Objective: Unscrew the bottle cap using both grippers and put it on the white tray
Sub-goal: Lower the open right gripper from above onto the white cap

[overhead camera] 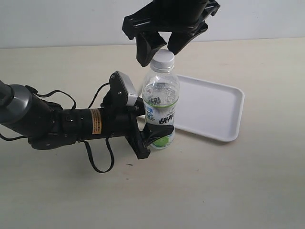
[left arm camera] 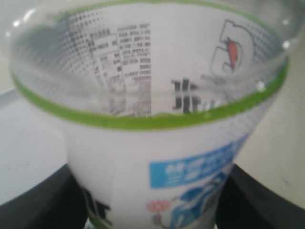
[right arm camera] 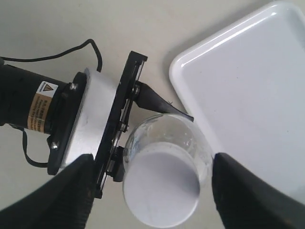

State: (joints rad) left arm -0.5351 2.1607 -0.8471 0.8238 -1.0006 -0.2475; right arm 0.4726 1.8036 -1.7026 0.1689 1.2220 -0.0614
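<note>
The clear bottle (overhead camera: 161,102) stands upright on the table, its white-and-green label filling the left wrist view (left arm camera: 152,143). My left gripper (overhead camera: 153,138) is shut on the bottle near its base, by the green lime picture. The white bottle cap (overhead camera: 163,58) sits on the neck and appears from above as a white disc (right arm camera: 162,186). My right gripper (overhead camera: 159,50) hangs open over the cap, one finger on each side and a gap to both. The white tray (overhead camera: 212,107) lies flat just right of the bottle, and its rim (right arm camera: 177,62) shows in the right wrist view.
The left arm's grey body with its orange label (overhead camera: 96,120) and black cables (overhead camera: 97,162) lies low across the table to the left of the bottle. The tan table (overhead camera: 214,186) stretches in front.
</note>
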